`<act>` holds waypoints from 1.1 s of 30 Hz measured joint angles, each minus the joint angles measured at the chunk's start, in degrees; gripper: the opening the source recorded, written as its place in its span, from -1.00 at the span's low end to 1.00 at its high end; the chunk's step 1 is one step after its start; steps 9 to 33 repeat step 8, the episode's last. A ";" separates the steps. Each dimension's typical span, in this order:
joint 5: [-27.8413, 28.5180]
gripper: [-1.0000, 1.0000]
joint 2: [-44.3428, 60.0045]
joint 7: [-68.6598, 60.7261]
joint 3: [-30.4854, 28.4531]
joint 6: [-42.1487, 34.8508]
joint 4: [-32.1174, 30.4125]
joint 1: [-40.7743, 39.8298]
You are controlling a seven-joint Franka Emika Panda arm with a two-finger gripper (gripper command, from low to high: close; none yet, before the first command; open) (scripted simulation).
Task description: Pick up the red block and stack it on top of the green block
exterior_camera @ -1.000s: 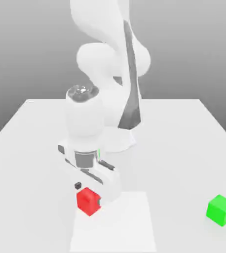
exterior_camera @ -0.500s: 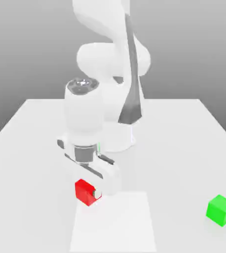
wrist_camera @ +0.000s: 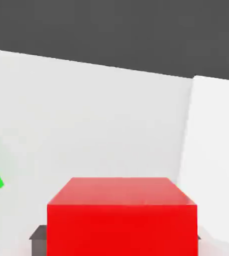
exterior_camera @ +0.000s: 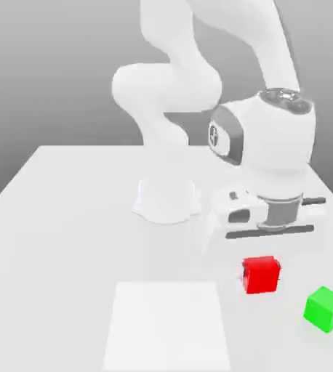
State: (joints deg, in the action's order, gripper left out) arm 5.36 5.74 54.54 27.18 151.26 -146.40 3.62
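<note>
In the exterior view, the red block [exterior_camera: 261, 275] is plain bright red; at its four o'clock, the green block [exterior_camera: 325, 309] is plain bright green. Toward six o'clock, a square patch [exterior_camera: 166, 327] is white on the pale grey table [exterior_camera: 60, 254]. The arm [exterior_camera: 166, 87] is white.

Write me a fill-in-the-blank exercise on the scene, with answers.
The gripper is holding the ____ block.
The green block rests on the ____.
In the exterior view, the white square lies to the ____ of the green block.

Missing words: red; table; left
</note>
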 joint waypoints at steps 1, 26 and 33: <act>2.50 -1.00 2.50 -1.00 0.42 0.00 2.19 1.52; 11.86 1.00 11.69 1.78 -3.11 4.45 5.81 6.68; 11.86 1.00 11.69 1.78 -3.11 4.45 5.81 6.68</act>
